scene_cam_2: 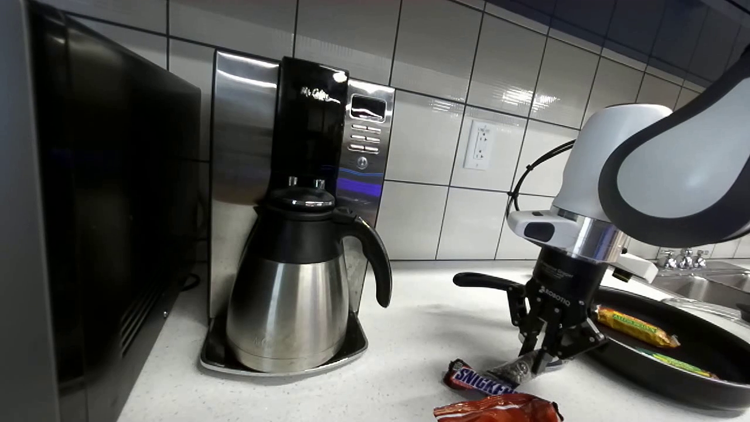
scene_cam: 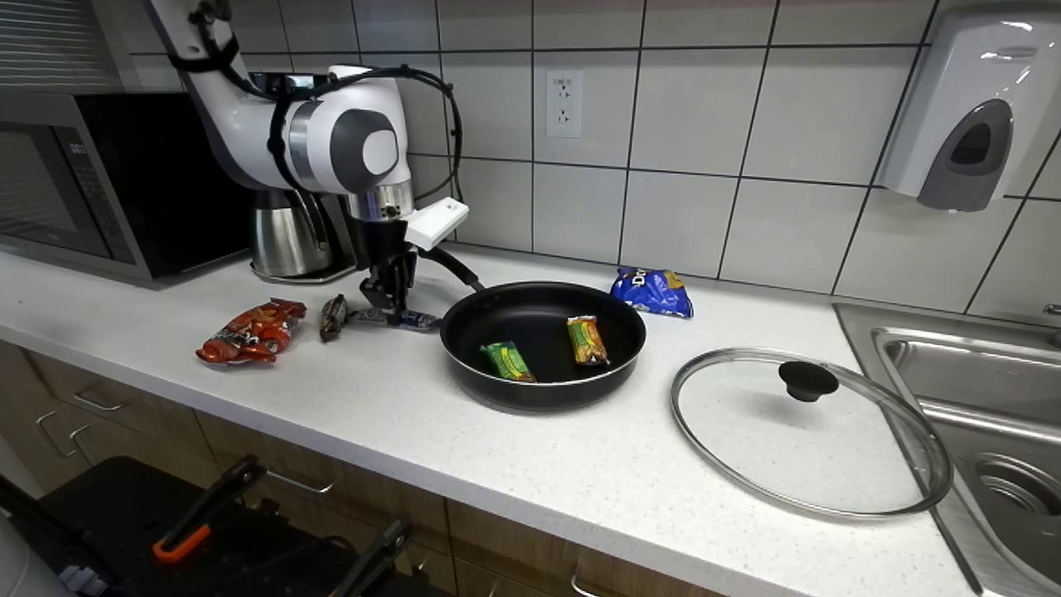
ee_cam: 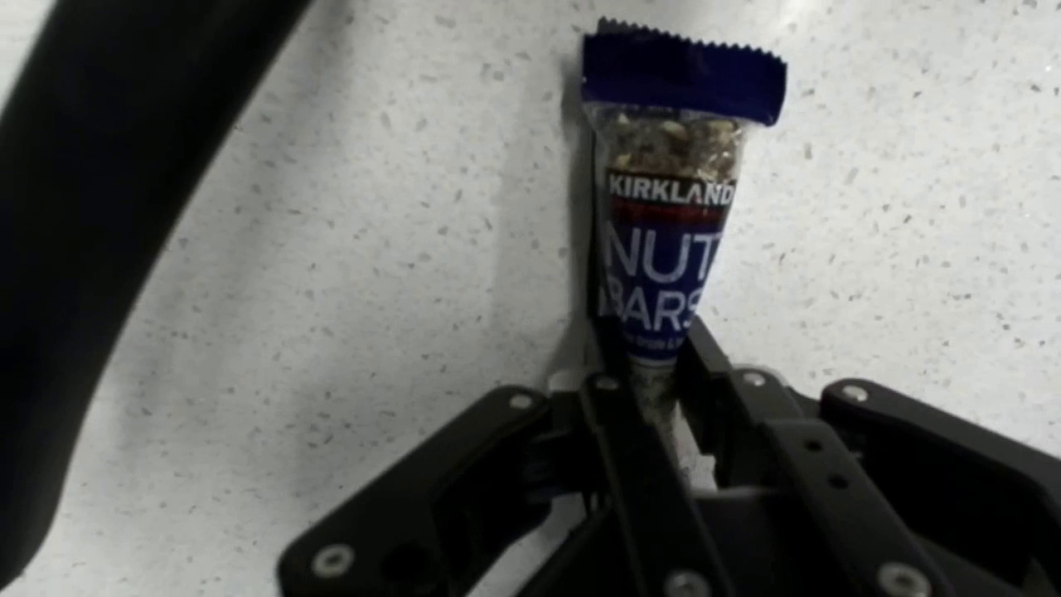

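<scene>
1. Crinkled red-orange plastic bag, near front edge of white speckled countertop.
2. Brown-wrapped Snickers bar, just beside bag.
3. Black two-finger gripper, nearly closed, pinching clear-and-blue-wrapped nut bar mid-length, down at countertop.
4. Round black frying pan; countertop strip between its handle and nut bar, another to front edge.
5. Steel-rimmed clear glass lid, right side overlapping edge of stainless sink.

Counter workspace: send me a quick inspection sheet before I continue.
Surface: white speckled counter, no spill seen
Work item: nut bar, label facing up
Clutter: black pan holding green-wrapped bar and gold-wrapped bar; Snickers bar, red bag, blue bag, glass lid by sink
End effector: closed on nut bar, pan handle close by
Cables: black cable strapped to arm, one loop standing out
Surroundings: microwave, coffee maker, soap dispenser, wall outlet
</scene>
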Robot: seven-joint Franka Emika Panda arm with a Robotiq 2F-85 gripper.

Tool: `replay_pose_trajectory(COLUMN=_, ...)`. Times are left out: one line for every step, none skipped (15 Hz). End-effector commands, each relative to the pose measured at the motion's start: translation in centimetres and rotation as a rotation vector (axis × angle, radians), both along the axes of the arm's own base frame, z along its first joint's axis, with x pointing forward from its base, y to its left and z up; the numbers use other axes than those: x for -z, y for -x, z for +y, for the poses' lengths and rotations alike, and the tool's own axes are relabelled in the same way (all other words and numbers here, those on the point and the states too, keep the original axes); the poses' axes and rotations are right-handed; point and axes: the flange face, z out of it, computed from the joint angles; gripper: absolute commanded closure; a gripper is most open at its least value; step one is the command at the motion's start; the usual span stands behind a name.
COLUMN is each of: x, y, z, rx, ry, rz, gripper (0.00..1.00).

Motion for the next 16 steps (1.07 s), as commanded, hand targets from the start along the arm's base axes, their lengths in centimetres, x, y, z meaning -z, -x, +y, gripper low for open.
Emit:
replay_pose_trajectory(x=-2.0, y=0.0, z=-0.1, rx=-0.029, ry=0.002, rz=0.013, gripper=0.98)
replay_pose_trajectory(x=-2.6, y=0.2, z=-0.2, rx=-0.037, ry=0.002, rz=0.013, gripper=0.95)
replay_pose_trajectory(x=-3.2, y=0.2, z=-0.4, rx=-0.044, ry=-0.003, rz=0.011, gripper=0.95)
replay_pose_trajectory(x=-3.6, y=0.2, z=-0.4, rx=-0.048, ry=-0.008, rz=0.010, gripper=0.96)
replay_pose_trajectory(x=-4.1, y=0.2, z=-0.5, rx=-0.049, ry=-0.012, rz=0.008, gripper=0.95)
replay_pose_trajectory(x=-4.7, y=0.1, z=-0.9, rx=-0.046, ry=-0.007, rz=0.003, gripper=0.96)
replay_pose_trajectory(x=-5.3, y=0.1, z=-1.2, rx=-0.041, ry=-0.005, rz=-0.001, gripper=0.96)
replay_pose_trajectory(x=-5.9, y=0.1, z=-1.5, rx=-0.034, ry=-0.002, rz=-0.006, gripper=0.96)
replay_pose_trajectory(x=-6.4, y=0.1, z=-1.9, rx=-0.027, ry=-0.003, rz=-0.012, gripper=0.96)
replay_pose_trajectory(x=-7.0, y=0.2, z=-2.1, rx=-0.021, ry=-0.002, rz=-0.016, gripper=0.96)
replay_pose_trajectory(x=-7.5, y=0.2, z=-2.3, rx=-0.015, ry=0.002, rz=-0.021, gripper=0.96)
replay_pose_trajectory(x=-8.0, y=0.2, z=-2.6, rx=-0.008, ry=0.008, rz=-0.026, gripper=0.96)
replay_pose_trajectory(x=-8.5, y=0.3, z=-3.0, rx=0.003, ry=0.012, rz=-0.034, gripper=0.96)
replay_pose_trajectory(x=-8.8, y=0.4, z=-3.4, rx=0.017, ry=0.014, rz=-0.039, gripper=0.96)
replay_pose_trajectory(x=-9.0, y=0.5, z=-4.3, rx=0.049, ry=0.020, rz=-0.048, gripper=0.96)
replay_pose_trajectory(x=-9.1, y=0.6, z=-5.1, rx=0.073, ry=0.006, rz=-0.056, gripper=0.96)
